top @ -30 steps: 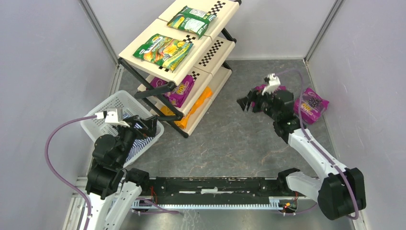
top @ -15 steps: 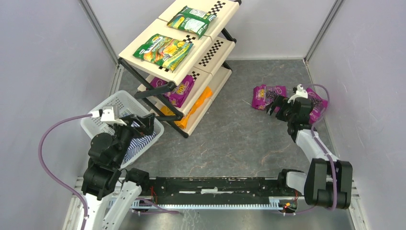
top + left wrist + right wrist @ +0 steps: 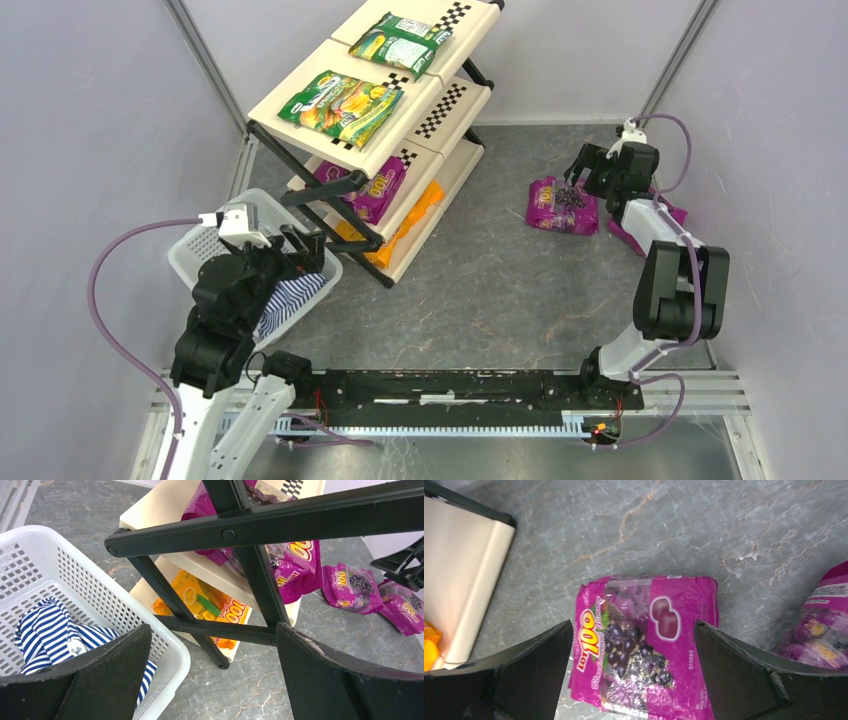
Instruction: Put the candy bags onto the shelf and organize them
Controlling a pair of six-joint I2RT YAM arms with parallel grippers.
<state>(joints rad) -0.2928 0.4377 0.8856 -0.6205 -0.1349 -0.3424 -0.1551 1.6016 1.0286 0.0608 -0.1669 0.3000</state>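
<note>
Candy bags, where do you have them? my colleague asks.

I answer: two green bags (image 3: 342,105) lie on the top tier of the shelf (image 3: 296,82), a purple bag (image 3: 372,190) on the middle tier, an orange bag (image 3: 405,225) on the bottom one. Two more are on the table (image 3: 480,290): a loose purple bag (image 3: 646,645) flat below my right pincer (image 3: 634,675), and a second loose bag (image 3: 824,630) just beside it, toward the wall.

Anything in the way?

On my left, yes. The shelf's black frame (image 3: 260,525) crosses in front of the two lower tiers, and the white basket (image 3: 30,545) with the striped cloth (image 3: 45,635) sits just beside the shelf's near corner.

And the arms?

My right arm reaches far out toward the back right corner, wrist tipped down, pincer spread wide and empty over the loose purple bag. My left arm is raised above the basket, its left pincer (image 3: 212,680) also spread and empty, pointed at the frame.
</note>
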